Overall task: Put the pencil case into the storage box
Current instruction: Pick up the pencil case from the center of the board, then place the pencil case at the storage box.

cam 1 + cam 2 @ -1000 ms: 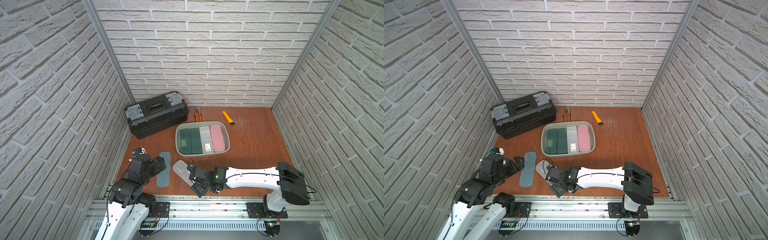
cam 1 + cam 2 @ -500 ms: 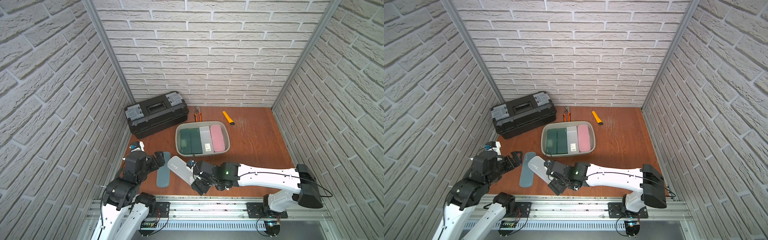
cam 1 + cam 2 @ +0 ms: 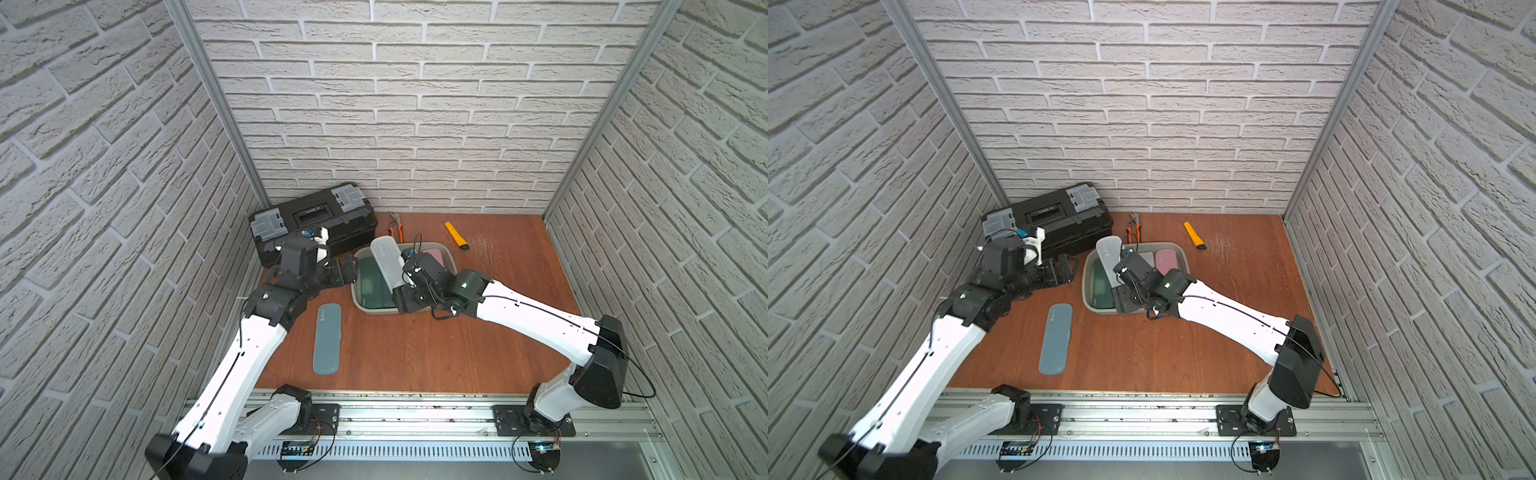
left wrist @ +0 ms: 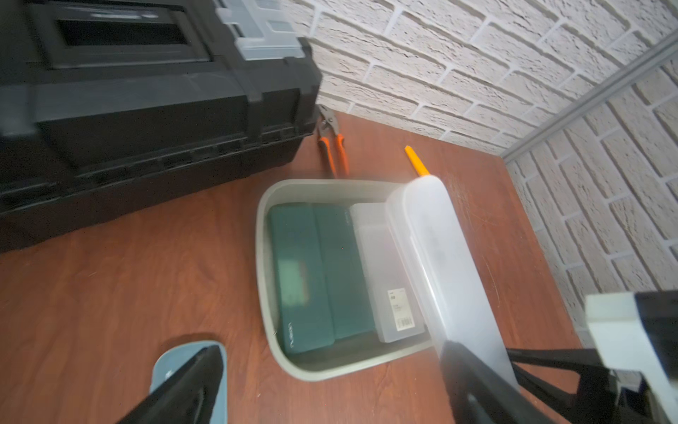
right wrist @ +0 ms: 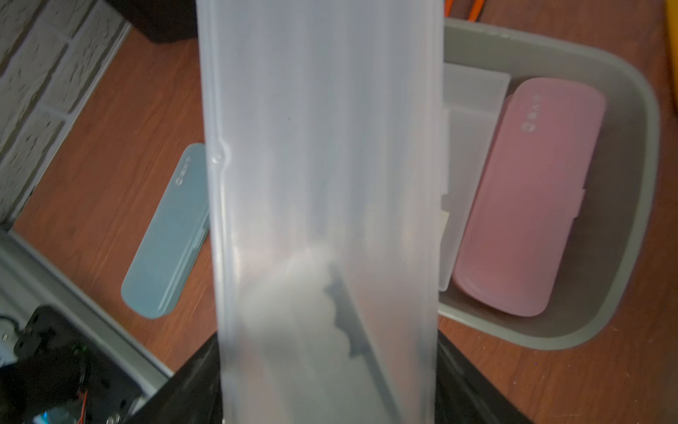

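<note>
Bare bench (image 3: 415, 353) lies open on the near and right sides of the storage box (image 4: 261, 235). Its far-left corner is crowded by a black toolbox (image 3: 316, 222). Orange-handled pliers (image 3: 395, 226) lie just beyond its far rim and a yellow knife (image 3: 456, 236) lies off its far-right corner.

The pencil case (image 3: 386, 259) is long, frosted and translucent with rounded ends. It is held tilted in the air above the box. The right gripper (image 3: 402, 289) is clamped across the case's near end, over the box's near rim.

The left gripper (image 3: 1066, 269) hangs just left of the box, jaws spread wide and empty. A blue-grey case (image 3: 327, 338) lies on the bench near-left of the box.

Inside the box, side by side, lie two dark green cases (image 4: 301, 275), a clear case (image 4: 381, 264) and a pink case (image 5: 528, 198).
</note>
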